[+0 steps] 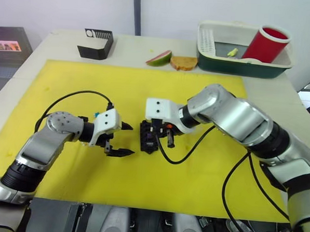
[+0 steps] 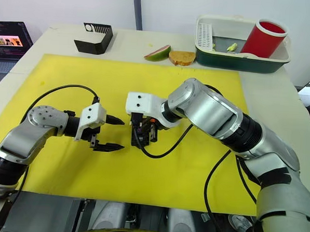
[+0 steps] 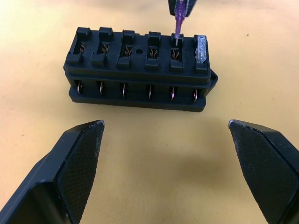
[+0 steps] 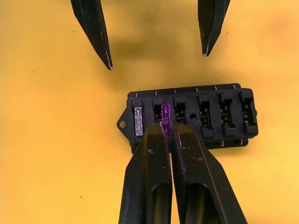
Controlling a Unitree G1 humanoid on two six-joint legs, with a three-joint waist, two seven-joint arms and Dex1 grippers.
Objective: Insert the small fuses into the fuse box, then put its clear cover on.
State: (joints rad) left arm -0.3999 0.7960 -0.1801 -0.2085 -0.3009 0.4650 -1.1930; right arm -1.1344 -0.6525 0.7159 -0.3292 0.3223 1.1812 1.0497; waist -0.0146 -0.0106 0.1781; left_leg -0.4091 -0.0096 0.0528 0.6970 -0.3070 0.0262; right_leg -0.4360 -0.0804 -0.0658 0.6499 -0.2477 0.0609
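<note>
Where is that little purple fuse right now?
The purple fuse is pinched in the robot's right hand, just above the black fuse box, over the slot beside the clear fuse.

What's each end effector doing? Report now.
Left end effector: open, empty, facing the fuse box.
Right end effector: closed on the purple fuse, at the box's second slot.

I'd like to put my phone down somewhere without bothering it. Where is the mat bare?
The yellow mat is bare along its far strip, before the black holder and fruit slice. The middle is crowded: both grippers flank the fuse box.
</note>
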